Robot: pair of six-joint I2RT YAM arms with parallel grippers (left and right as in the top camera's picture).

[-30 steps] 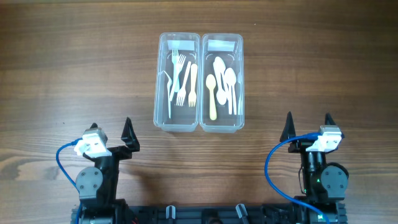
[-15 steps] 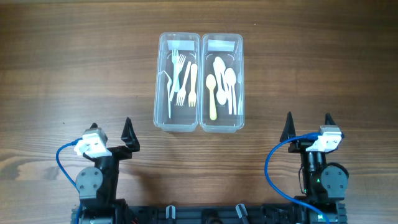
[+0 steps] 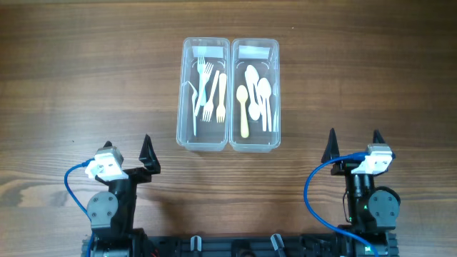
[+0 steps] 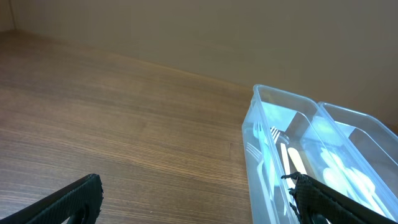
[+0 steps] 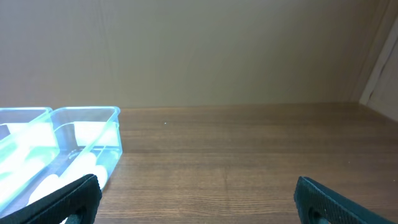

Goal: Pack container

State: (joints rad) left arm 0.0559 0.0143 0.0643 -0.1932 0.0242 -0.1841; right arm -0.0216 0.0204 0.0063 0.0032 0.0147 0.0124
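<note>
Two clear plastic containers stand side by side at the table's far middle. The left container [image 3: 187, 93] holds several white forks [image 3: 211, 89]. The right container [image 3: 275, 93] holds several white spoons [image 3: 255, 93] and a yellowish one [image 3: 243, 111]. My left gripper [image 3: 128, 152] is open and empty near the front left edge. My right gripper [image 3: 354, 144] is open and empty near the front right edge. The left wrist view shows the left container [image 4: 252, 143] ahead to the right. The right wrist view shows the right container [image 5: 115, 134] at the left.
Bare wooden tabletop [image 3: 86, 86] surrounds the containers on all sides. A plain wall [image 5: 217, 50] rises behind the table in the wrist views. Blue cables [image 3: 71, 182] loop at each arm's wrist.
</note>
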